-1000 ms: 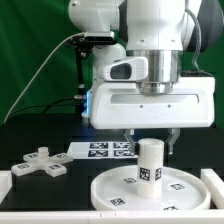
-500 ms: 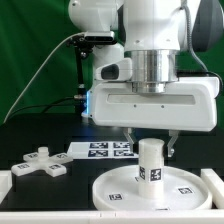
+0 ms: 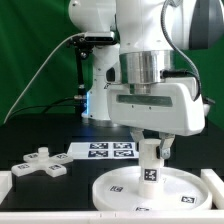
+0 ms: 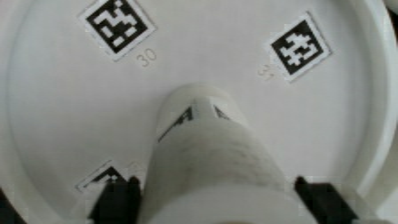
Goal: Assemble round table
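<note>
Green cloth (image 3: 30, 50) backs the scene, and a black table (image 3: 30, 135) carries the parts. Take the round disc (image 3: 185, 188) as your landmark. The leg (image 3: 151, 172) stands about upright at its middle, and the cross-shaped foot (image 3: 40, 163) lies flat well off to the exterior view's left of it. The marker board (image 3: 105, 150) sits just behind the disc.

Your gripper (image 3: 151, 150) is down over the disc's centre. Its fingers (image 4: 116, 192) are closed in on the leg's upper part, one on each flank, with no gap that I can make out in the wrist view.

You look to be fastening the leg into the disc, with the foot untouched. Next, I'd expect you to finish seating the leg and check it is square to the disc before you let go. Only after that should you go for the foot.

I see no brand names. The square tags carry only black-and-white patterns. The faint marks beside the tags on the disc are small numbers.
</note>
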Robot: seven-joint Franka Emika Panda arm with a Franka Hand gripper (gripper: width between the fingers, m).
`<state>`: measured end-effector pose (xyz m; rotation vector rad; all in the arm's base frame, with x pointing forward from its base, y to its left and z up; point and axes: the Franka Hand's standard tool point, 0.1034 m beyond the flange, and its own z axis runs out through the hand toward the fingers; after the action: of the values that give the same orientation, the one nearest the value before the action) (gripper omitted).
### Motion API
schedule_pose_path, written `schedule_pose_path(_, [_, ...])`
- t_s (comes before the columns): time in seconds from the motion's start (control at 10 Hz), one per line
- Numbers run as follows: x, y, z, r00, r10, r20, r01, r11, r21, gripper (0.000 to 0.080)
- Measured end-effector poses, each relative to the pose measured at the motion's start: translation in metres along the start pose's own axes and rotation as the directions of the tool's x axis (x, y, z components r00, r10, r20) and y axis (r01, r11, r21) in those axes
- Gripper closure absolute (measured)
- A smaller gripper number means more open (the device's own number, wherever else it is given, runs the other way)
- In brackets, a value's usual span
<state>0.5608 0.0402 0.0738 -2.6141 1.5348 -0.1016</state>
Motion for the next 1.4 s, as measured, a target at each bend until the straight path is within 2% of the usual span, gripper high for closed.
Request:
schedule_pose_path(0.2, [-0.001, 0.0, 0.001, 0.994, 0.109, 0.003, -0.109, 0.994, -0.001, 0.0378])
schedule_pose_path(0.3, [-0.001, 0.0, 0.001, 0.996, 0.091, 0.003, -0.091, 0.996, -0.001, 0.0219])
schedule_pose_path(0.4, [-0.001, 0.0, 0.001, 0.996, 0.091, 0.003, -0.091, 0.996, 0.0, 0.0164])
schedule_pose_path(0.5, [-0.003, -0.002, -0.005, 0.997, 0.074, 0.012, -0.074, 0.997, 0.001, 0.0154])
schedule_pose_path(0.7, [-0.006, -0.007, -0.034, 0.998, 0.016, 0.054, -0.016, 1.0, 0.009, 0.0151])
schedule_pose_path(0.8, [-0.004, -0.006, -0.032, 0.999, 0.019, 0.042, -0.02, 1.0, 0.017, 0.0151])
schedule_pose_path(0.9, [-0.005, -0.005, -0.027, 0.999, 0.017, 0.043, -0.018, 1.0, 0.008, 0.0151])
schedule_pose_path(1.3, [-0.004, -0.005, -0.029, 0.999, 0.007, 0.042, -0.008, 1.0, 0.011, 0.0151])
schedule_pose_path(1.4, [0.002, 0.0, -0.037, 0.988, -0.14, 0.059, 0.14, 0.99, 0.007, 0.0151])
